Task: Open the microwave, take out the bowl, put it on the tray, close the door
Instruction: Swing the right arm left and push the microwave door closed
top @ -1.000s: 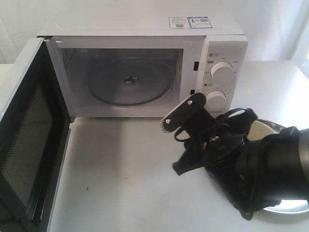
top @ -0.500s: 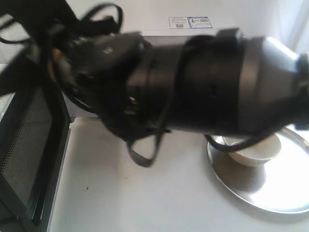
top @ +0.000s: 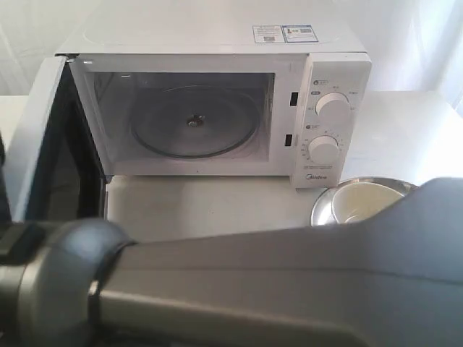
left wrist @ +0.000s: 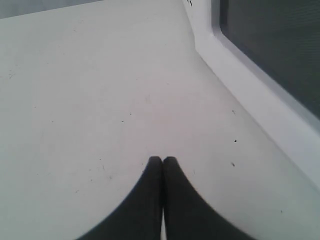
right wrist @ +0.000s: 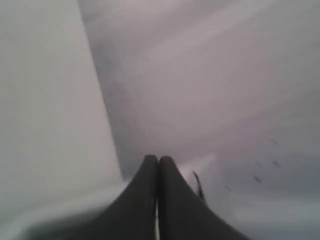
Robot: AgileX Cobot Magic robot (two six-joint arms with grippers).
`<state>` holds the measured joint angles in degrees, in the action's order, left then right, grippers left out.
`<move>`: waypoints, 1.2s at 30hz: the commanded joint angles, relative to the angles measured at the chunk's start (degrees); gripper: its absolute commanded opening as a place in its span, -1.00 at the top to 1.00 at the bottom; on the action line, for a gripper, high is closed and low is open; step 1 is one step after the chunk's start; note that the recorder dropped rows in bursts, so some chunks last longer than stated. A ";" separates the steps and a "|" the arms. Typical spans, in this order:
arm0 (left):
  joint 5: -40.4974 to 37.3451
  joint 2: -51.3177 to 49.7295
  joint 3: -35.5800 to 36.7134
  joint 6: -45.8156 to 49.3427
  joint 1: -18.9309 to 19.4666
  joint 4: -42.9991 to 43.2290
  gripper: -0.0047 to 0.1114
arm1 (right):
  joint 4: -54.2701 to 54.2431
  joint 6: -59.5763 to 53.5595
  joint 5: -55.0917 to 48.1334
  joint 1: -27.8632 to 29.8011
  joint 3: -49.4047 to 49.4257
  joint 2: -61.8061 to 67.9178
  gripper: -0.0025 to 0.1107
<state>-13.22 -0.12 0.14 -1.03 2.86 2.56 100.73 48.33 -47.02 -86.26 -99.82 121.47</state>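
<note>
The white microwave (top: 217, 108) stands at the back with its cavity holding only the glass turntable (top: 194, 121). Its door (top: 45, 137) hangs open on the left, dark inner face partly turned towards the camera. The cream bowl (top: 365, 201) sits on the silver tray (top: 324, 210) to the right, both half hidden behind my right arm (top: 275, 289), which crosses the foreground to the left. My right gripper (right wrist: 158, 160) is shut and empty beside a blurred white surface. Over the bare table the left gripper (left wrist: 162, 160) is shut and empty, next to the door (left wrist: 270, 75).
The white table (top: 210, 202) shows between the microwave and the arm. The arm blocks the whole lower part of the exterior view. Two dials (top: 331, 107) sit on the microwave's right panel.
My right arm has swept from the tray on the right across to the left, behind the door. The door has swung partway towards the cavity. The bowl stays on the tray.
</note>
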 commanded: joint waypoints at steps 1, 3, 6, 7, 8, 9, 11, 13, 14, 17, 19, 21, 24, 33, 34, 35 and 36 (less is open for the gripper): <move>-0.07 0.12 -0.14 -0.20 -0.24 -0.37 0.92 | -0.78 -11.78 -22.95 0.04 -0.04 3.01 0.96; -0.07 0.12 -0.14 -0.20 -0.24 -0.37 0.92 | -0.78 -15.08 -22.95 1.32 -0.04 3.26 0.96; -0.07 0.12 -0.14 -0.20 -0.24 -0.37 0.92 | -0.78 -15.12 -22.95 4.03 -0.04 2.61 0.96; -0.07 0.12 -0.14 -0.20 -0.24 -0.37 0.92 | -0.78 -15.12 -22.95 5.23 -0.04 2.60 0.96; -0.07 0.12 -0.14 -0.20 -0.24 -0.37 0.92 | -0.78 -15.12 -22.95 6.60 -0.04 2.40 0.96; -0.07 0.12 -0.14 -0.20 -0.24 -0.37 0.92 | -0.78 -14.43 -22.95 8.20 -0.04 2.46 0.96; -0.07 0.12 -0.14 -0.20 -0.24 -0.37 0.92 | -0.78 -9.75 -22.95 11.30 -0.04 2.46 0.96; -0.07 0.12 -0.14 -0.20 -0.24 -0.37 0.92 | -1.28 -7.00 -22.95 14.48 -0.04 2.46 0.96; -0.07 0.12 -0.14 -0.20 -0.24 -0.37 0.92 | -2.26 -6.75 -22.95 16.14 -0.04 2.46 0.96; -0.07 0.12 -0.14 -0.20 -0.24 -0.37 0.92 | -3.46 -5.45 -22.95 20.58 0.00 2.46 0.96; -0.07 0.12 -0.14 -0.20 -0.24 -0.37 0.92 | -3.55 -3.97 -22.95 22.62 0.00 2.46 0.96; -0.07 0.12 -0.14 -0.20 -0.24 -0.37 0.92 | -3.55 -2.72 -22.95 24.37 0.00 2.46 0.96; -0.07 0.12 -0.14 -0.20 -0.24 -0.37 0.92 | -4.83 -1.59 -22.95 25.24 0.00 2.35 0.96; -0.07 0.12 -0.14 -0.20 -0.24 -0.37 0.92 | -4.89 -0.58 -22.95 16.86 8.65 -2.87 0.96; -0.07 0.12 -0.14 -0.20 -0.24 -0.37 0.92 | -4.77 0.06 -22.95 15.80 10.40 -4.22 0.96; -0.07 0.12 -0.14 -0.20 -0.24 -0.37 0.92 | -4.77 0.59 -22.95 14.78 12.43 -5.90 0.96; -0.07 0.12 -0.14 -0.20 -0.24 -0.37 0.92 | -4.77 1.41 -22.95 14.04 14.23 -7.42 0.96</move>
<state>-13.22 -0.12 0.14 -1.03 2.86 2.56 96.23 47.36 -69.91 -69.90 -90.57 118.46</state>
